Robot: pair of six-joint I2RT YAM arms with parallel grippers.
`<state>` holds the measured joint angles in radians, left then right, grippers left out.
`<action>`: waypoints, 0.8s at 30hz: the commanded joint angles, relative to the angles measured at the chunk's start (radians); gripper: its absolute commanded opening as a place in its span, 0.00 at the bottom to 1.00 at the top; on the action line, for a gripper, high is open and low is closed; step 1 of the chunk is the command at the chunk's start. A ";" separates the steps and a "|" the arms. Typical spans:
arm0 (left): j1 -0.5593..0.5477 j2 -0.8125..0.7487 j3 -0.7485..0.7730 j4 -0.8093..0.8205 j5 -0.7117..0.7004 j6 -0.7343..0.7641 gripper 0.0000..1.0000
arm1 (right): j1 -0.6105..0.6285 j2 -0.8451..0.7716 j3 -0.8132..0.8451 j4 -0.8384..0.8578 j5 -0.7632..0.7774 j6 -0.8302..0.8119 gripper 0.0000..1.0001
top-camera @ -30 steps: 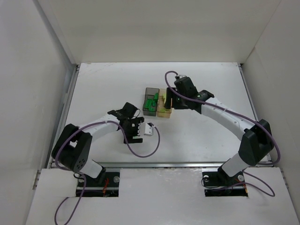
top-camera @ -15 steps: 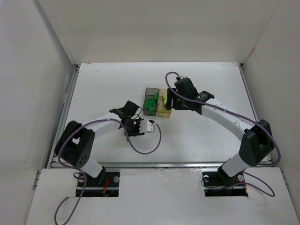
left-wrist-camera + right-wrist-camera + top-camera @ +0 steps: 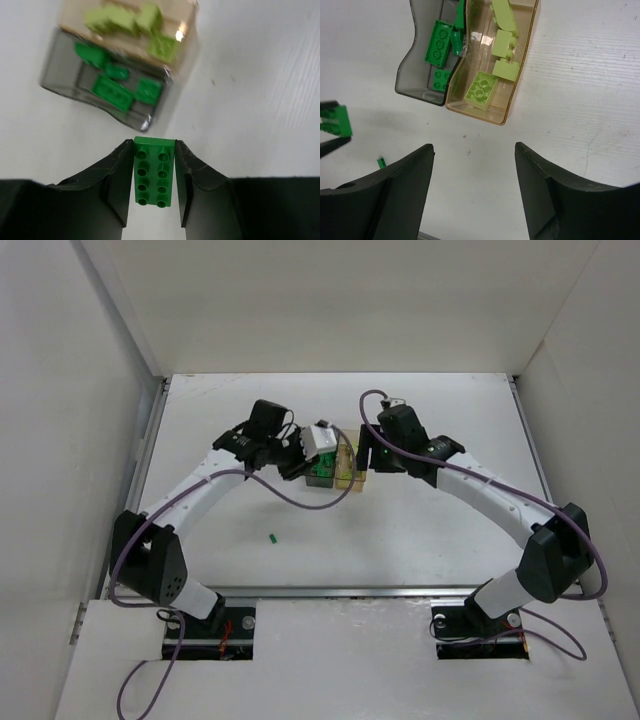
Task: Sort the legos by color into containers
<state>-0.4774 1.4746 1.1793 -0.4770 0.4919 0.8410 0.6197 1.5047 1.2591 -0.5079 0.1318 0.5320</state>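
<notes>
My left gripper (image 3: 154, 146) is clamped on a dark green brick (image 3: 154, 175), its length pointing toward the grey bin (image 3: 64, 82) just ahead.

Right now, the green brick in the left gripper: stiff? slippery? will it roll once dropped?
Probably stiff: the green brick looks like hard moulded plastic, unbent in the left gripper. Likely slippery: its sides look glossy. Its faces are flat, so it shouldn't roll, though it may bounce off the bricks in the grey bin.
</notes>
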 commanded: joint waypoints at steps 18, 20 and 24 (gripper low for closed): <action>0.037 0.351 0.279 0.429 0.028 -0.668 0.52 | 0.015 -0.116 -0.038 0.012 0.060 0.022 0.71; 0.037 0.330 0.279 0.429 0.028 -0.677 0.62 | 0.032 -0.116 -0.029 0.003 0.072 -0.010 0.71; 0.068 0.283 0.279 0.419 0.008 -0.736 0.69 | 0.073 -0.116 -0.029 0.003 0.072 -0.058 0.72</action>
<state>-0.4343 1.8542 1.4166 -0.0887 0.5030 0.1692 0.6571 1.4136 1.2263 -0.5159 0.1879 0.5255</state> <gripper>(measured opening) 0.681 0.722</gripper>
